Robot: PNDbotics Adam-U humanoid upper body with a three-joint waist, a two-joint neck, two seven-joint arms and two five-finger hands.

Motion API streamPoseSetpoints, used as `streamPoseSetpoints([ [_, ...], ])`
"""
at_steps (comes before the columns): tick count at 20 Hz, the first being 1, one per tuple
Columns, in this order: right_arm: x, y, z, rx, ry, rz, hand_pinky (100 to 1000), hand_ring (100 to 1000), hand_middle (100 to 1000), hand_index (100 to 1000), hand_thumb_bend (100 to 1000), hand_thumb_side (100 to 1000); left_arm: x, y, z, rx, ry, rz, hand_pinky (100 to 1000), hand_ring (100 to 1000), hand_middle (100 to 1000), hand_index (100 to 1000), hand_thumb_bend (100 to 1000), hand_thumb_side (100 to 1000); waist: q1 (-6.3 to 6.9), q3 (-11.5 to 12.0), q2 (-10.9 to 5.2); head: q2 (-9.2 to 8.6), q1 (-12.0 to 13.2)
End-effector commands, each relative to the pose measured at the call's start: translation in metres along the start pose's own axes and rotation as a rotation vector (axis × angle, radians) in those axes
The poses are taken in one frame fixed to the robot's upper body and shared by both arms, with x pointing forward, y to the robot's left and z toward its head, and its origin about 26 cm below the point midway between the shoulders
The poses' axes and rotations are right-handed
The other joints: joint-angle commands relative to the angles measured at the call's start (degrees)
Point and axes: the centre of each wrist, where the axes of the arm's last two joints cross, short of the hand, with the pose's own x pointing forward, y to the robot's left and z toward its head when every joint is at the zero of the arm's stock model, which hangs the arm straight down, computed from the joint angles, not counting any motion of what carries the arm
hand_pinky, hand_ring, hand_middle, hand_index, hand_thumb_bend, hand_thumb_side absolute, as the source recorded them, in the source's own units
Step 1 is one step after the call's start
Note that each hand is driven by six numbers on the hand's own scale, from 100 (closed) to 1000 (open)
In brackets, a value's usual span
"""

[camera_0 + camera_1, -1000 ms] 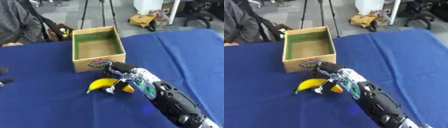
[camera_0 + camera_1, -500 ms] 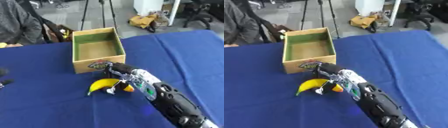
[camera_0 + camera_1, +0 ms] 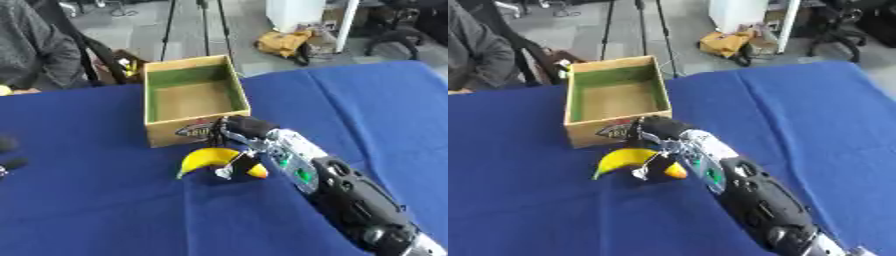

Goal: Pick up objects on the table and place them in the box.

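Note:
A yellow banana [image 3: 204, 157] lies just in front of the cardboard box [image 3: 194, 131], whose green inside holds nothing I can see. My right hand [image 3: 248, 131] reaches in from the lower right, over the banana. Its dark fingers [image 3: 234, 169] curl down round the banana's right half, next to an orange tip [image 3: 256, 172]. The hand hides only part of that half of the fruit. Whether the banana touches the blue cloth [image 3: 105, 210] I cannot tell.
The box stands at the table's far middle, close behind the hand. Two dark rounded shapes [image 3: 7, 152] show at the left edge. A person's grey sleeve [image 3: 35, 55] rests at the far left corner. Blue cloth stretches to the left and right.
The banana and my right hand have shifted a little up the view, toward the box front. The box has stayed put.

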Motion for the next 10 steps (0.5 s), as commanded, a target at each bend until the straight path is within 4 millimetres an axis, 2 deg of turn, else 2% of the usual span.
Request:
streamPoseSetpoints([
  [1,-0.003,-0.028,0.005,-0.057,0.003,0.039,537,531,523,595,162,291,0.009,0.002,-0.005,-0.002,-0.035,-0.013,673,801,585,699,564,966,-0.05,-0.06,-0.93,-0.75,0.16],
  [10,-0.008,-0.063,0.015,-0.125,0.024,0.091,540,535,525,592,171,280,0.01,0.003,-0.006,0.001,-0.039,-0.018,673,800,585,698,564,965,-0.51,-0.21,-0.98,-1.3,0.46],
])
